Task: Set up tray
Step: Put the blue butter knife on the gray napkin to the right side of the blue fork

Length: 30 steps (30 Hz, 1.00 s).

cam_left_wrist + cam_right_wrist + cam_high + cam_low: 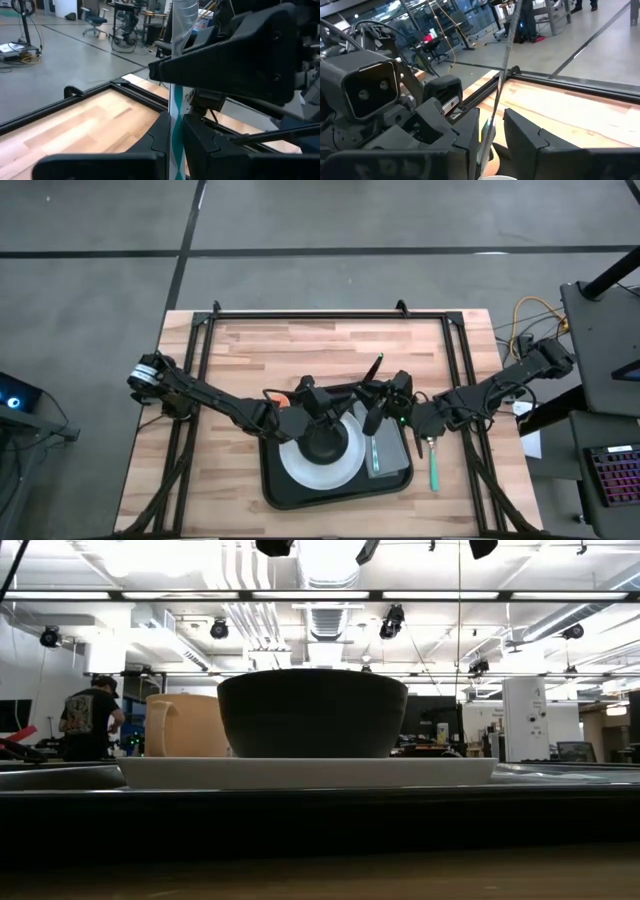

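**Both claws meet over the tray**

Left claw point(318, 402) and right claw point(375, 408), seen from above, hang over the black tray point(272, 488), which lies near the table's front edge, long side running left to right, carrying a white plate point(300, 470). A green utensil point(435, 470) lies beside its right rim.

Low view shows a dark bowl point(312, 712) on the plate point(305, 772).

Left wrist view: fingers point(205, 145) nearly closed on a pale green strip point(176, 100).

Right wrist view: fingers point(530, 137) closing on a thin rod point(502, 75).

Bowl point(325, 442) on plate point(300, 467) — plate in tray point(275, 490).
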### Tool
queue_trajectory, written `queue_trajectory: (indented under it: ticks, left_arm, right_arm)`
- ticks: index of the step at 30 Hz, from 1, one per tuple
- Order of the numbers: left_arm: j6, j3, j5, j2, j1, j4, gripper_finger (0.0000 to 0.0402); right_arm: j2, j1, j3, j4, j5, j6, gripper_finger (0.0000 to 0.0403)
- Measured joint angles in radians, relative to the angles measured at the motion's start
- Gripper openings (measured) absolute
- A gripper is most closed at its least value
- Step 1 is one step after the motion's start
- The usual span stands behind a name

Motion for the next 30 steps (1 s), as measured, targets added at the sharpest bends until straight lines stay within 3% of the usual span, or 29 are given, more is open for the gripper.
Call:
queue_trajectory:
  ticks: [8, 12, 15, 19, 21, 24, 30]
  left_arm:
    - [0.000, 0.000, -0.002, 0.000, 0.001, 0.009, 0.0014]
    - [0.000, 0.000, 0.011, 0.000, 0.003, 0.009, 0.0034]
    - [0.014, -0.002, 0.030, -0.018, 0.002, -0.041, 0.0049]
    - [0.046, -0.002, 0.052, -0.076, -0.008, -0.131, 0.0068]
    - [0.046, -0.008, 0.058, -0.113, -0.012, -0.173, 0.0080]
    - [0.048, -0.028, 0.060, -0.158, -0.014, -0.235, 0.0095]
    - [0.016, -0.038, 0.102, -0.238, -0.013, -0.316, 0.0104]
  right_arm:
    - [0.012, -0.008, 0.004, 0.018, -0.046, -0.009, 0.0021]
    - [-0.012, -0.009, 0.004, 0.003, -0.067, -0.036, 0.0017]
    - [-0.072, -0.011, 0.004, -0.127, -0.140, 0.011, 0.0016]
    - [-0.182, 0.021, 0.005, -0.441, -0.190, 0.265, 0.0015]
    - [-0.237, 0.042, 0.004, -0.578, -0.254, 0.354, 0.0015]
    - [-0.321, 0.044, -0.007, -0.689, -0.443, 0.432, 0.0015]
    - [-0.455, 0.039, -0.135, -0.642, -0.674, 0.433, 0.0015]
